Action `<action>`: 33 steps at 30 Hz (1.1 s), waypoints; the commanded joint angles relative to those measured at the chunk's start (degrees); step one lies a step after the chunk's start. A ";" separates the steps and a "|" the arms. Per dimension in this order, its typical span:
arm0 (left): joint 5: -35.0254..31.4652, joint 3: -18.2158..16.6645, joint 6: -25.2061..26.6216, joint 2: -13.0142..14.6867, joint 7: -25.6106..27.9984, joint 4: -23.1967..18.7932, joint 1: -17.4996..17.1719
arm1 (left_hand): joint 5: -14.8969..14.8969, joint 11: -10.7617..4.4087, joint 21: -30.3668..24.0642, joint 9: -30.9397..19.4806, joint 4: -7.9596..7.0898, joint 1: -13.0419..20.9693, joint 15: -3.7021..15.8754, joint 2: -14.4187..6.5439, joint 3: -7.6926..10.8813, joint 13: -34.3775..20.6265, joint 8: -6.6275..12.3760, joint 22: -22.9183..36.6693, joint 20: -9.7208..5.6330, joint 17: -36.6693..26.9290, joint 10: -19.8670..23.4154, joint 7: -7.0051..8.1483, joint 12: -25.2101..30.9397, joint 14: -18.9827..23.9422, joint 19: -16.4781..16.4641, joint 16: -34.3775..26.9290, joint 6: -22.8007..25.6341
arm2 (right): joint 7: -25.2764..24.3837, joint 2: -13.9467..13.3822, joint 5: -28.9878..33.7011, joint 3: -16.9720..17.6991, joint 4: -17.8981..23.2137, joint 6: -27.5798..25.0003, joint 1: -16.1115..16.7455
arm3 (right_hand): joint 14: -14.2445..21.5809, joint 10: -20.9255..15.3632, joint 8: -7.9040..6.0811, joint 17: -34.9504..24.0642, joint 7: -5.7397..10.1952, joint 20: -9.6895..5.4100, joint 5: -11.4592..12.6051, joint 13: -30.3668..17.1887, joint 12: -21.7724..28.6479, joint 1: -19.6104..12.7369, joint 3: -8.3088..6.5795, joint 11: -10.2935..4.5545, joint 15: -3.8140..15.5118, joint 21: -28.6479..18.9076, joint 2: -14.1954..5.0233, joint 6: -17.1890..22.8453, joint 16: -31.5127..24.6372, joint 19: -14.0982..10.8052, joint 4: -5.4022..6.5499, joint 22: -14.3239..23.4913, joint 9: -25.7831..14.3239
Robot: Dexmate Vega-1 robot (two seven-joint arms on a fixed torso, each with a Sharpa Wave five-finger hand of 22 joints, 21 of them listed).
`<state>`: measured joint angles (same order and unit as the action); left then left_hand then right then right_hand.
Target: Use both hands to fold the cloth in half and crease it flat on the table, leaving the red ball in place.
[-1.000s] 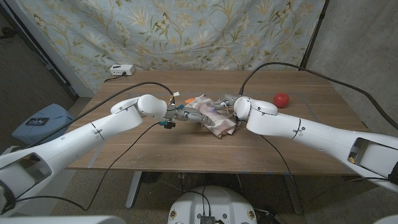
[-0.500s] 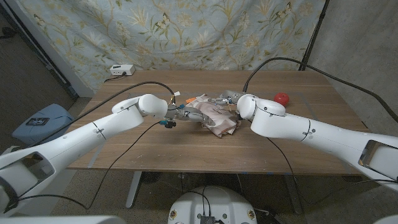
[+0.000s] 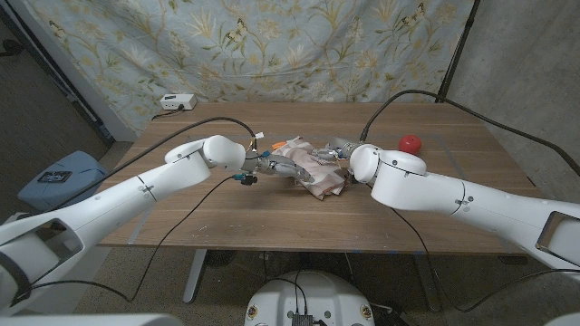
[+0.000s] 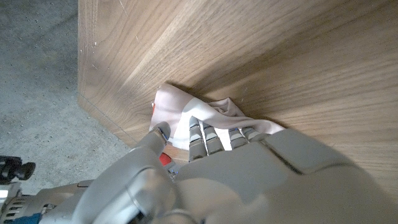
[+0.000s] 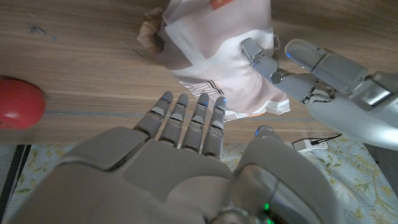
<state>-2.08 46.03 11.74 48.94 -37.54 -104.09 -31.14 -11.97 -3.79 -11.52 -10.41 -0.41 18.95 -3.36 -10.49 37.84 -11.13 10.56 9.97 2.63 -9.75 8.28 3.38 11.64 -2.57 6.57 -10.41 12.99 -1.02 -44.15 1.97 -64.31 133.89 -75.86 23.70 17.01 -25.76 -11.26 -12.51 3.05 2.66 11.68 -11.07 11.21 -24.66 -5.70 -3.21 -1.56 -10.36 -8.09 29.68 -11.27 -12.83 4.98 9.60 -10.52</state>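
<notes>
Fingers of the left hand [image 3: 272,166] lie on the near-left edge of the cloth [image 3: 313,168], touching it. Right hand [image 5: 205,134] hovers at the other side, fingers straight and side by side, holding nothing. Cloth sits bunched mid-tabletop [image 3: 227,213], long axis running diagonally from back-left to front-right. Red ball [image 3: 410,143] rests well apart, far right.

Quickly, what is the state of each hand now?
Left hand: grips the cloth.
Right hand: open, fingers straight, holding nothing.
</notes>
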 commanded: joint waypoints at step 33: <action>-0.61 -0.90 0.65 0.93 0.60 -2.54 -0.64 | -0.21 0.05 -0.13 -0.17 -0.33 0.68 -0.23 -0.13 0.00 0.00 0.08 0.28 0.12 -0.19 -0.11 -0.10 0.30 0.28 -0.17 -0.12 -0.46 | -12.31 -0.98 4.57 -1.53 -5.11 12.01 10.58 | 3.48 -2.96 -0.80 0.44 0.93 -1.01 0.58 -0.16 0.78 1.28 -0.77 -0.61 3.30 -0.80 0.27 2.88 -1.54 -1.69 -0.51 0.12 -0.22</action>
<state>-2.53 45.58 12.62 49.57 -37.26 -106.02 -31.76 -11.97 -3.79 -11.49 -10.41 -0.57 18.94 -3.37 -10.49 37.68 -11.13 10.56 10.12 2.65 -9.73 8.28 3.07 11.64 -2.57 6.56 -10.41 12.67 -13.01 -44.87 3.47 -68.22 128.43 -67.12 30.71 20.14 -28.21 -11.66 -11.97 3.78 1.95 11.68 -11.10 11.67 -23.59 -6.12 -3.81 1.56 -10.82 -8.11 32.05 -12.60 -14.00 4.56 9.62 -10.53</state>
